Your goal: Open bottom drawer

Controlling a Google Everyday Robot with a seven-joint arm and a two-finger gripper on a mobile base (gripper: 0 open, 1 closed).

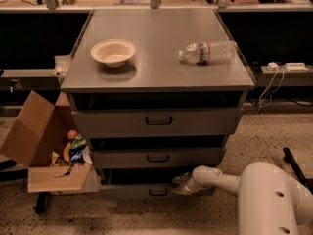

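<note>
Grey metal cabinet (161,67) in the 1 camera view, 3 drawers stacked in its front. Top drawer (117,123) is the tallest, middle drawer (122,158) is below it, and the bottom drawer (127,191) sits lowest, just above the speckled floor, with a dark gap over its front edge. Its small dark handle (158,192) is central. My gripper (178,186) is at the upper edge of the bottom drawer's front, just right of the handle; whether it is clenched or released I cannot tell. My white arm (264,195) reaches in from the lower right. On the cabinet top, a bowl (113,52) stands left and a water bottle (208,52) lies on its side right, well apart. An open cardboard box (29,136) sits beside the cabinet's left.
</note>
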